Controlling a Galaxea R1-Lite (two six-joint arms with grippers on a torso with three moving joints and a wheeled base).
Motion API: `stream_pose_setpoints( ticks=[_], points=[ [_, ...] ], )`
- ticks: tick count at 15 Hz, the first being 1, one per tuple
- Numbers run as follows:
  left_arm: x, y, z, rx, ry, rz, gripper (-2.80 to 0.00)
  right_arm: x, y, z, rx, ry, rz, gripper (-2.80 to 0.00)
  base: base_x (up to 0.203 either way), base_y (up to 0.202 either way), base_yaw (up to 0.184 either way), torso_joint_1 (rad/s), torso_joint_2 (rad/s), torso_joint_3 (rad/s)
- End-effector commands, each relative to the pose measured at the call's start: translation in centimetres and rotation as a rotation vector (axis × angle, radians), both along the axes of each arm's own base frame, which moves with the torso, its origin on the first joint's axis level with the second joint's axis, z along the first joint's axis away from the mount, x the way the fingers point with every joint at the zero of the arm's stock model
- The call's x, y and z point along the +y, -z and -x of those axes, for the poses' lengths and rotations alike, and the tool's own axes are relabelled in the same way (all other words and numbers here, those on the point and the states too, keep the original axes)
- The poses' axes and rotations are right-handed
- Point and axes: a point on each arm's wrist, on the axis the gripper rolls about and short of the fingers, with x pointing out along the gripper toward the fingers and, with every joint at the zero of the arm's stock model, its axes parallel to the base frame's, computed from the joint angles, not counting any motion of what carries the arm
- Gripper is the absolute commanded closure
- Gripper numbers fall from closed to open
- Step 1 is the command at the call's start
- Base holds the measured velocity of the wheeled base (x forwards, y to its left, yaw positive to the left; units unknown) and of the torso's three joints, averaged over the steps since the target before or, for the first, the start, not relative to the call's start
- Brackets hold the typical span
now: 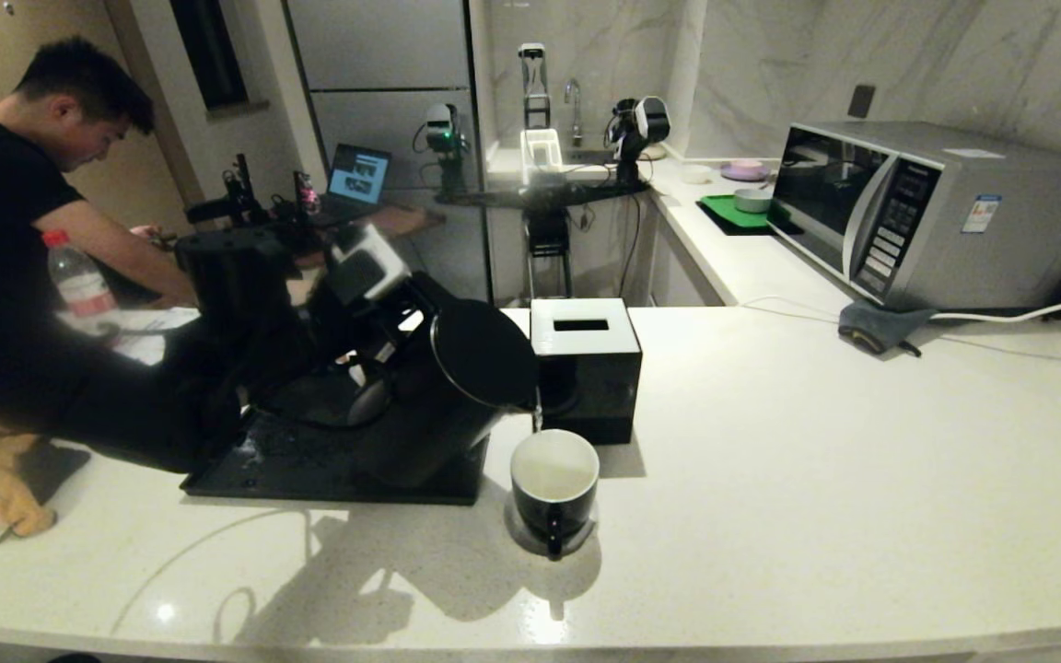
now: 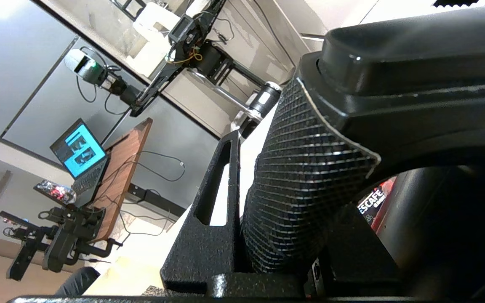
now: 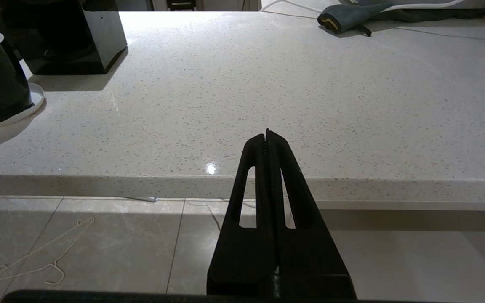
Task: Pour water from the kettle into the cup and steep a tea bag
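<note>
A: What is held by the left gripper (image 2: 242, 198)?

B: The handle of the kettle (image 1: 457, 396) is clamped between its fingers (image 2: 209, 227); the textured grip is pressed against one of them in the left wrist view. The kettle is seen tipped over, spout down, from the gripper's side towards the cup (image 1: 554, 488).

A: Where is the cup placed relative to that gripper?

B: It is set just beyond and below the kettle's spout, on the counter (image 1: 816, 460), upright, its handle turned toward the robot. A thin stream of water (image 1: 538, 419) can be made out between spout and rim. How much has gathered in the cup cannot be told.

A: And behind the spout?

B: A black tissue box (image 1: 586, 366) is found there, near the cup. A black tray (image 1: 309, 465) lies under the tilted kettle.

A: The right gripper (image 3: 267, 135)?

B: Its fingers are pressed together on nothing, and it is kept off the counter's near edge, above the floor, the cup well off to its side.
</note>
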Motion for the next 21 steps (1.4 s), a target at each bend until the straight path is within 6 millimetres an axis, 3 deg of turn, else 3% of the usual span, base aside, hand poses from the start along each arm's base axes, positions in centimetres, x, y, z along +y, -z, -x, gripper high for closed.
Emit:
stream_pose_setpoints(
  ticks=[1, 21],
  points=[
    [0.05, -0.04, 0.00, -0.008, -0.001, -0.002, 0.00, 0.00, 0.00, 0.00, 0.000, 0.000, 0.000, 0.00, 0.000, 0.000, 0.000, 0.000, 0.00, 0.000],
    [-0.46, -0.33, 0.03, -0.018, 0.014, -0.030, 0.00, 0.00, 0.00, 0.00, 0.000, 0.000, 0.000, 0.00, 0.000, 0.000, 0.000, 0.000, 0.00, 0.000]
  ],
)
